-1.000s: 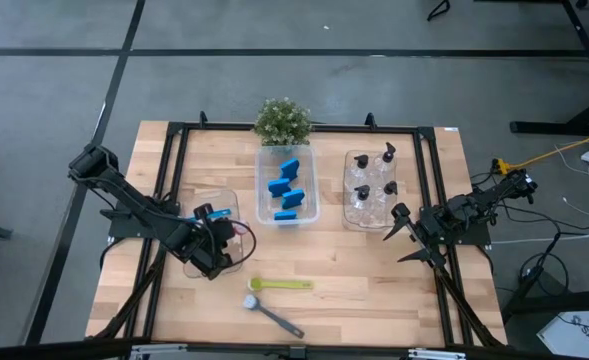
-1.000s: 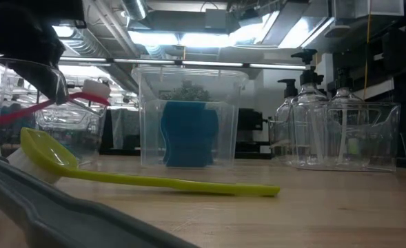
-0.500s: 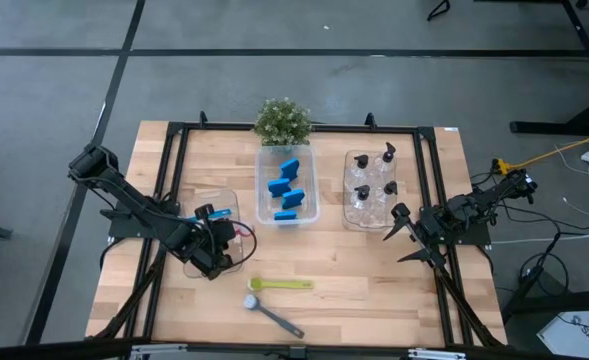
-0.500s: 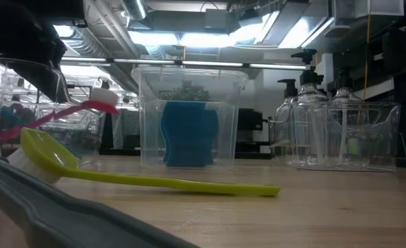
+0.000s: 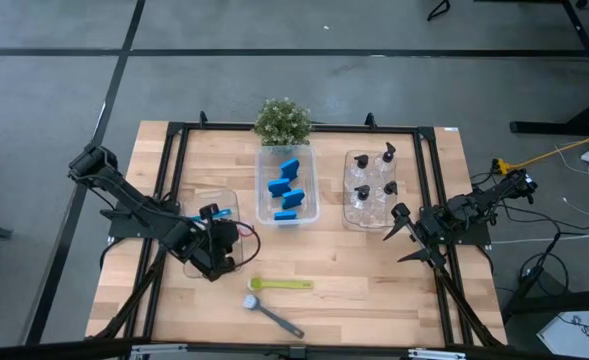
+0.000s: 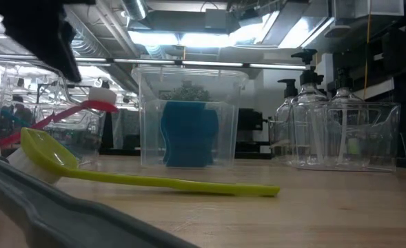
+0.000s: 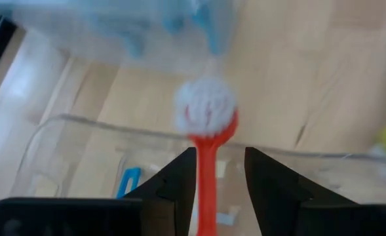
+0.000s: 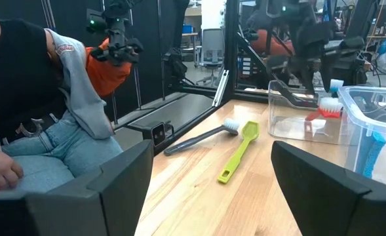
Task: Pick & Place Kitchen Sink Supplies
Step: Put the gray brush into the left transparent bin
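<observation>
My left gripper (image 5: 220, 242) (image 7: 220, 176) hangs open over the left clear bin (image 5: 224, 196). Its fingers stand on either side of the red brush's handle (image 7: 206, 170) without holding it. The red brush (image 6: 85, 110) slants out of that bin, its white head over the rim and its handle end down inside. A blue brush (image 5: 197, 213) lies in the same bin. The yellow-green brush (image 5: 281, 284) and the grey brush (image 5: 272, 313) lie flat on the table near its front edge. My right gripper (image 5: 404, 236) (image 8: 206, 187) waits open near the bottle bin.
The middle clear bin (image 5: 312, 200) holds several blue sponges (image 5: 287, 190). The right bin (image 5: 348, 215) holds several pump bottles (image 5: 374, 185). A potted plant (image 5: 282, 120) stands at the far edge. A seated person (image 8: 42, 124) is beside the table's front edge.
The red brush has tipped: its handle end has dropped into the left bin while its head has stayed up at the rim. My left gripper has then opened around it.
</observation>
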Available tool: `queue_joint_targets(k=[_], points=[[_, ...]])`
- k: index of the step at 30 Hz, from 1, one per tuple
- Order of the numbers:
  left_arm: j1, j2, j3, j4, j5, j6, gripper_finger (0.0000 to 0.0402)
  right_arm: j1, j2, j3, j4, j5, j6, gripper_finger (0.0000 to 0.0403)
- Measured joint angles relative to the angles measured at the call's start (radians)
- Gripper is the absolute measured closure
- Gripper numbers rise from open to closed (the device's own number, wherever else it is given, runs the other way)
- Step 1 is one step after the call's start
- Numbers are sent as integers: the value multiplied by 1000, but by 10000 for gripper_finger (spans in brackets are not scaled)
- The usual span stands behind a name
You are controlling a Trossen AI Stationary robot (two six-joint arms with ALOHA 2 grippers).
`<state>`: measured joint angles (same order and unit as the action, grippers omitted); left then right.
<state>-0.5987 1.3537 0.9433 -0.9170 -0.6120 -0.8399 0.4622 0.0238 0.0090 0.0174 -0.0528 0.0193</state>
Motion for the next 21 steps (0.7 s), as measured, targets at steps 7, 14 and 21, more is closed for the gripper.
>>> queue_joint_targets(k=[7, 14, 21], points=[[0, 0, 103, 8, 9, 57, 279, 0, 0, 0, 0, 0, 2, 95], [0, 0, 124, 208, 80, 231, 279, 0, 0, 0, 0, 0, 0, 95], [-3, 25, 124, 348, 84, 369, 279, 0, 0, 0, 0, 0, 1, 95]])
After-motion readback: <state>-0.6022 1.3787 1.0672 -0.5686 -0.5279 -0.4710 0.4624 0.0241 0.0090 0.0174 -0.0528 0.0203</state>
